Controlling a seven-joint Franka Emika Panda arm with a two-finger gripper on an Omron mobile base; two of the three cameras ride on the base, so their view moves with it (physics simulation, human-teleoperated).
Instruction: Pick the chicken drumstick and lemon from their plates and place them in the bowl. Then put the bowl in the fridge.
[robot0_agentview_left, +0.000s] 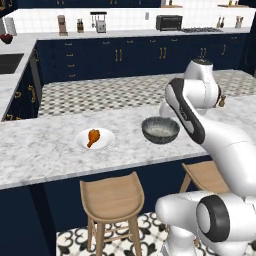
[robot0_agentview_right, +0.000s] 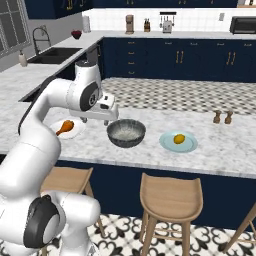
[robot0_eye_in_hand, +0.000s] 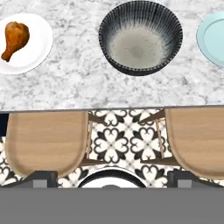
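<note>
Currently my jaws hang wide open and empty short of the bowl (robot0_eye_in_hand: 140, 38); the chicken drumstick (robot0_eye_in_hand: 15, 39) tapers, so a careless pinch might squirt it off its white plate (robot0_eye_in_hand: 37, 54).

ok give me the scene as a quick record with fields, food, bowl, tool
drumstick: chicken drumstick lies on the white plate, untouched
lemon: lemon sits on the pale blue-green plate
bowl: bowl empty, on the marble counter between the two plates
tool: tool open, holding nothing, above the counter near the bowl
done so far: nothing in the bowl yet
</note>
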